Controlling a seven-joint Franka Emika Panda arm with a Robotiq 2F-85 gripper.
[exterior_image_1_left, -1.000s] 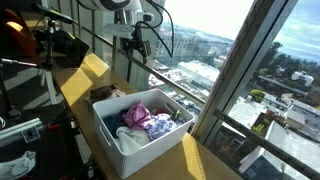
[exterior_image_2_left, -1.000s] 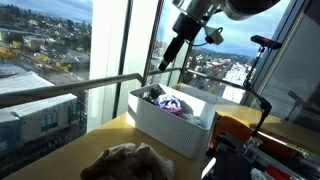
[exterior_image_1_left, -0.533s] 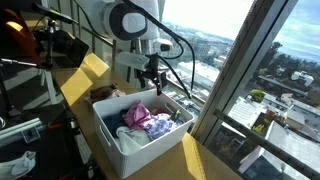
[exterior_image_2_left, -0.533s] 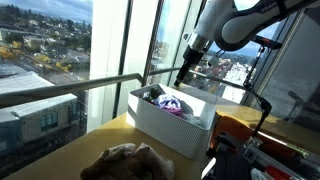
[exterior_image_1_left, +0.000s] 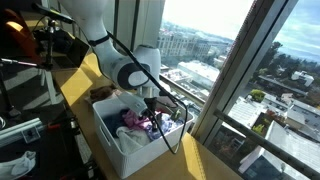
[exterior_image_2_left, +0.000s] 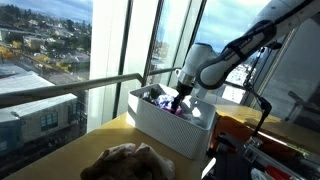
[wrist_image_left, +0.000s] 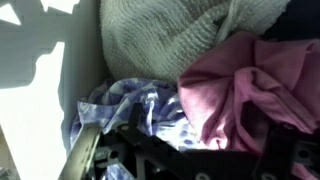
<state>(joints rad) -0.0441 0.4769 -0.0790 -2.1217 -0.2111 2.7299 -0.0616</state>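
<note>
Claw (wrist_image_left: 185, 162) spread wide, gripping nothing, low inside white bin (exterior_image_1_left: 140, 156). Fingers straddle blue patterned cloth (wrist_image_left: 130, 105) and pink cloth (wrist_image_left: 250, 90) lying in bin; contact unclear. White knit cloth (wrist_image_left: 165, 35) beyond.

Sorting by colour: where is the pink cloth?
In the wrist view the pink cloth lies right of centre in the bin, below a white knit and beside a blue patterned cloth.

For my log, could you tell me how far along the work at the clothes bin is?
Done: the gripper is down inside the white bin. In hand: open fingers poised at the blue patterned cloth, beside the pink cloth. Left: closing on a cloth; nothing is gripped yet.
</note>
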